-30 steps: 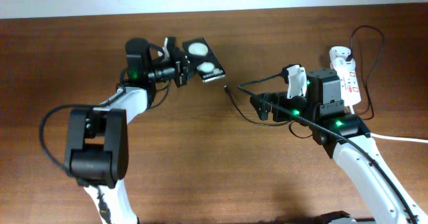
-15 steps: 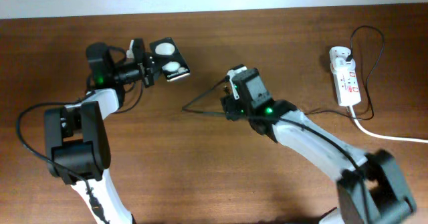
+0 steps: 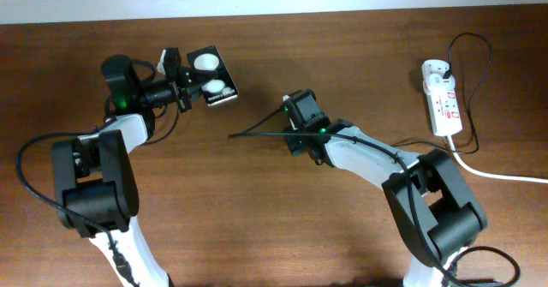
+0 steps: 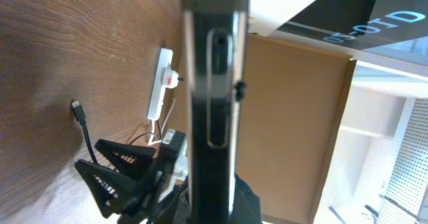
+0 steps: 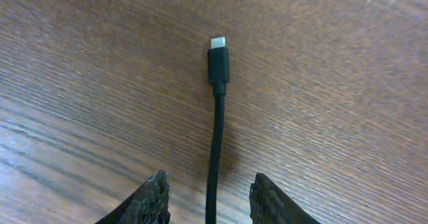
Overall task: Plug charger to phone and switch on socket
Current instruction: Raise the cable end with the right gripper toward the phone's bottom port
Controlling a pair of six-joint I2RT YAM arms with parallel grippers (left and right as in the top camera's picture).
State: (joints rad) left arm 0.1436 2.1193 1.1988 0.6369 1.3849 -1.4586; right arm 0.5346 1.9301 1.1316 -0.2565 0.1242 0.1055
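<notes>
My left gripper [image 3: 189, 92] is clamped on the phone [image 3: 212, 76] toward the far left of the table [image 3: 257, 227]. The phone's face, with its 2 white blobs, is turned up to the overhead camera, and my left wrist camera sees only its thin edge. My right gripper [image 5: 212, 200] sits mid-table with the charger [image 5: 215, 137] running out between its 2 fingers [image 5: 152, 200]. The tips stand clear of the cable on both sides, so I do not grip it yet. Its connector tip [image 5: 218, 55] points toward the phone, well apart from it. The socket [image 3: 443, 103] lies far right, its white cord [image 3: 505, 176] trailing off the edge.
</notes>
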